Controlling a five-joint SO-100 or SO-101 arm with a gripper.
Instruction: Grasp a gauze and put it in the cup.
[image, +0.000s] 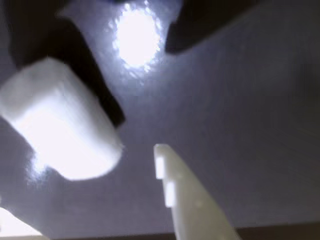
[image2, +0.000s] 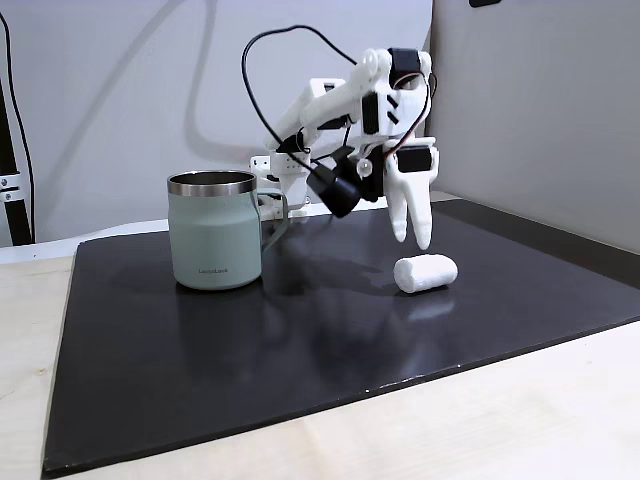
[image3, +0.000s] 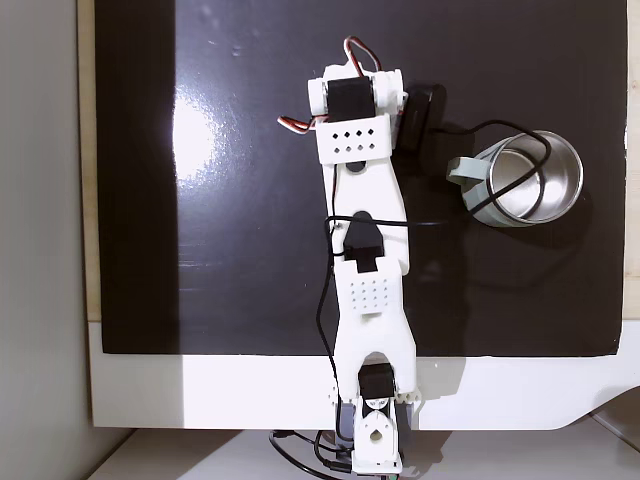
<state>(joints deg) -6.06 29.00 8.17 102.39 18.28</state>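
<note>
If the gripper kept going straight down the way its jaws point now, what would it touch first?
Most likely the gauze: in a fixed view the gripper hangs tips-down just above the roll, which lies on its side on the black mat. Depth is unclear, so one tip might land on the mat beside it.

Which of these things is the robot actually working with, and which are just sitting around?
Part of the job:
- gauze, lying on its side under the claw
- cup, standing upright

Just there:
- black mat
- dangling cable
- pale tabletop

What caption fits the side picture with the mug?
Robot gripper hovers above a gauze roll lying on the black mat, beside a green cup.
</note>
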